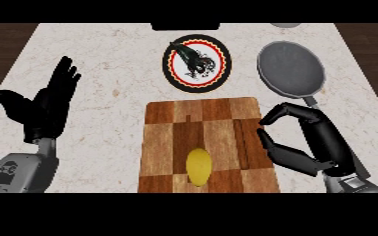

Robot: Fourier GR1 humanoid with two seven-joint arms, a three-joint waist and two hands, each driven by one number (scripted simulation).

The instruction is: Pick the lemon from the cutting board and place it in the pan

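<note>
A yellow lemon [198,166] lies on the wooden cutting board [209,115], near its front edge. The grey pan [291,69] sits at the back right of the counter, with its handle pointing toward me. My right hand [310,141] hovers at the board's right edge, to the right of the lemon and apart from it. Its fingers and thumb are curved, their tips almost touching, with nothing in them. It covers part of the pan's handle. My left hand [46,105] rests at the left side, fingers straight and pointing up.
A round plate [196,63] with a red and black rim and a dark pattern lies behind the board. A dark object [187,26] sits at the counter's back edge, and a grey object [285,25] shows at the back right.
</note>
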